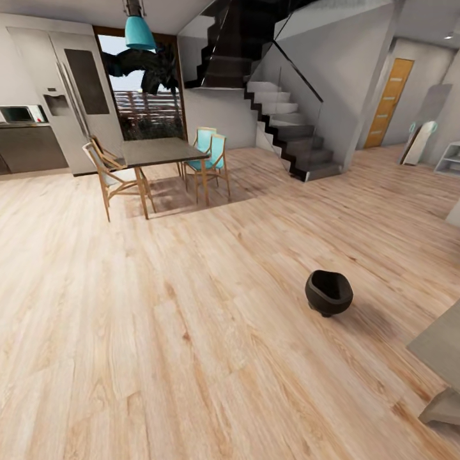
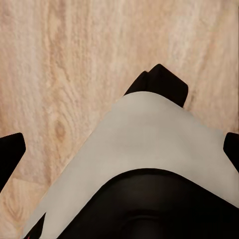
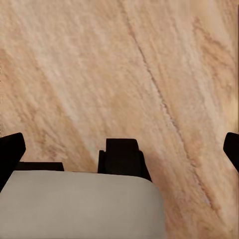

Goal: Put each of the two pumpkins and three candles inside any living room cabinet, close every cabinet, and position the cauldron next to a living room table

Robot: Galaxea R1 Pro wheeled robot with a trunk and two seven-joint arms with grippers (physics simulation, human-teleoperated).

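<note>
The light wood plank floor (image 1: pixel 160 319) takes up most of the head view, open across its middle. At the far end stand a dark staircase (image 1: pixel 281 121), a pale refrigerator (image 1: pixel 73 89) and a window (image 1: pixel 144 96) with a teal pendant lamp (image 1: pixel 139 32) in front of it. An orange door (image 1: pixel 390 102) is set in the far wall beside the staircase.

A dark-topped dining table (image 1: pixel 160 153) stands below the window, with wooden chairs (image 1: pixel 112 176) on one side and teal-cushioned chairs (image 1: pixel 211 156) on the other. A corner of a grey bench (image 1: pixel 441 348) enters at the right edge.

The cauldron (image 1: pixel 328 292), a black round pot on short feet, sits upright on the floor near the grey bench corner but apart from it.

Left gripper (image 2: pixel 119 149): dark fingertips at both side edges of the left wrist view, wide apart, released, nothing between them; robot body and floor lie beyond. Right gripper (image 3: pixel 119 149): the same spread, released and unloaded, over floor planks.

Task status, as a judgement:
- Pumpkins, candles and cabinet are not visible here, so their state cannot be told.
- Whether the cauldron counts as next to a table cannot be confirmed; a gap to the grey bench is visible.
- Both grippers carry nothing, so no object is in transit.
</note>
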